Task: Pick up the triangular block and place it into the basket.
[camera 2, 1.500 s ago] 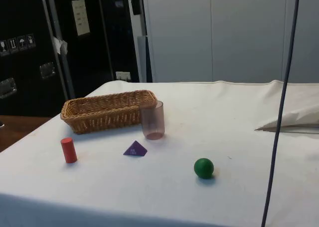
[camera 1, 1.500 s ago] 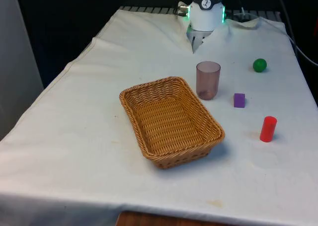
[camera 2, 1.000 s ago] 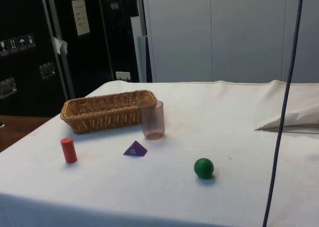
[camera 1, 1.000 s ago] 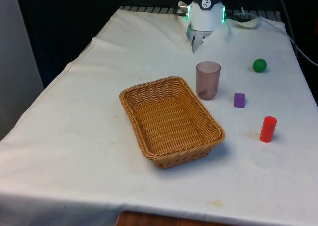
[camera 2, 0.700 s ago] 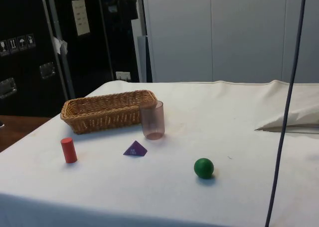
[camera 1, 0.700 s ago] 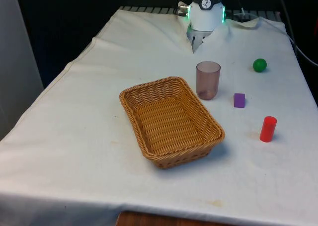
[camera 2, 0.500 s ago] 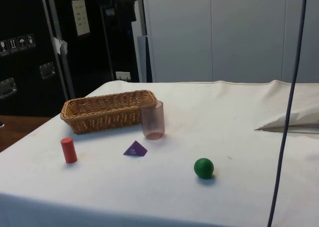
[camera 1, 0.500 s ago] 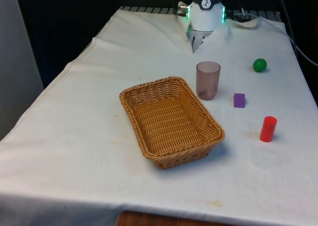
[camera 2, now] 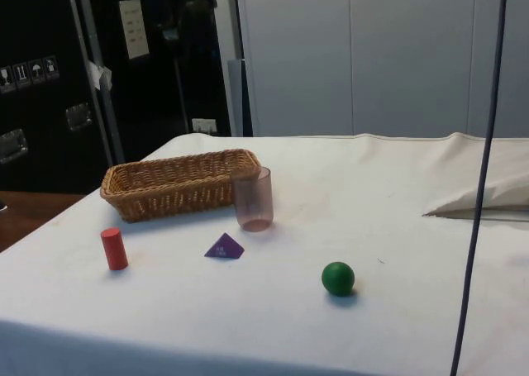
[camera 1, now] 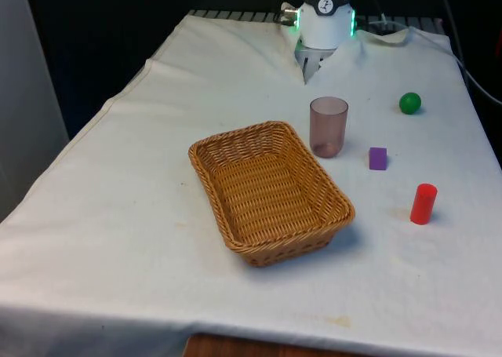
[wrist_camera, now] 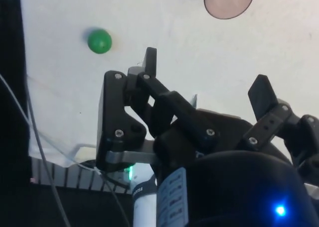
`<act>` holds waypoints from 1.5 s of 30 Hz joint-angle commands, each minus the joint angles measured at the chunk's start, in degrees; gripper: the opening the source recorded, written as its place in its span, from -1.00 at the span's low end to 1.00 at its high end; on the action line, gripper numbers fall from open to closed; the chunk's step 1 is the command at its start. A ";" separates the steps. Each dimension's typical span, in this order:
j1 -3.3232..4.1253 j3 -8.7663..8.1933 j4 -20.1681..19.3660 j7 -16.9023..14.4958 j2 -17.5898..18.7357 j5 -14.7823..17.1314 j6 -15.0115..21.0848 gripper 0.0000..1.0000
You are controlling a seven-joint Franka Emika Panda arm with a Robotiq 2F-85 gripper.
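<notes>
A wicker basket [camera 1: 271, 191] sits nearest on the white-clothed worktop [camera 1: 118, 216]. Toward the front view's right stands a red cylinder [camera 1: 423, 203]; beyond it the purple triangular block [camera 1: 378, 158] lies on the cloth, apart from the basket and just beside a translucent cup [camera 1: 328, 126]. A green ball [camera 1: 409, 103] rests farther back. The hand [wrist_camera: 204, 87] hangs at the far end, fingers [wrist_camera: 150, 62] spread wide, grasping nothing.
</notes>
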 commanded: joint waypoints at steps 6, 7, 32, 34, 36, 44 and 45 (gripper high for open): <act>0.40 2.06 0.00 3.50 1.43 -2.81 0.57 1.00; 0.40 2.35 0.00 4.01 1.66 -3.21 0.74 1.00; 0.80 10.08 -0.34 16.67 6.13 -12.49 5.50 1.00; 0.80 10.66 -0.63 17.70 6.30 -13.12 6.13 1.00; 0.80 10.89 -0.74 18.11 6.36 -13.41 6.36 1.00; 0.63 12.32 -3.67 20.80 6.70 -14.84 8.59 1.00; 0.52 12.09 -5.10 21.20 6.59 -15.41 10.66 1.00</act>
